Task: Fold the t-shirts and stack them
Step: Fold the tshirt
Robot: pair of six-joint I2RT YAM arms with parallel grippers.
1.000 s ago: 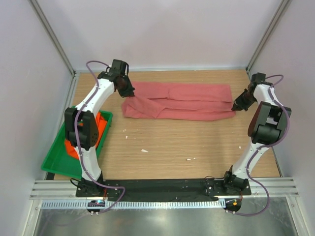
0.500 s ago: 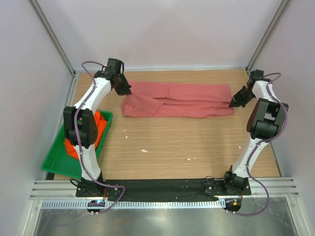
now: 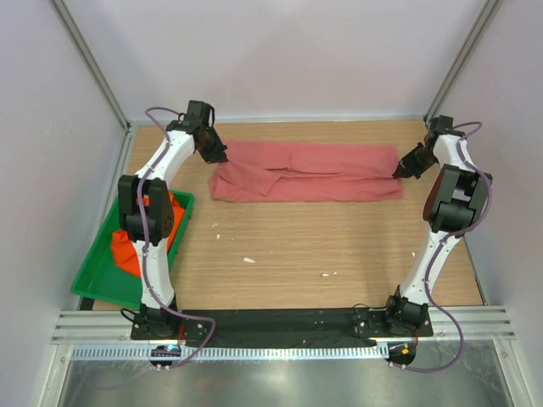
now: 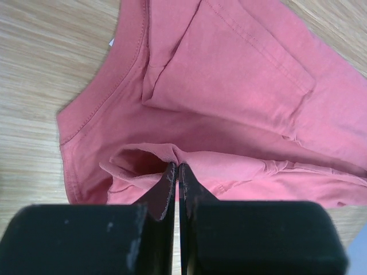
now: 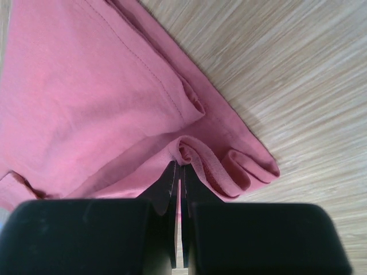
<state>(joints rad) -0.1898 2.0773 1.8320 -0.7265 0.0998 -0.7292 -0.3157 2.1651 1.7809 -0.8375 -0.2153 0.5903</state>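
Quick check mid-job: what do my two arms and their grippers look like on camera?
Both arms match: white link shells, black joint housings, black bases. A purple cable loops along the left arm and the right arm. The left gripper and right gripper are black, with wedge-shaped fingers tapering to thin tips. No readable markings.

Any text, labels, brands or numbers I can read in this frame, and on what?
No text can be read in any view.
On the pink shirt: no print; a white fleck at its edge may be a tag, too small to read.
On the orange shirt and the green tray: no markings visible.
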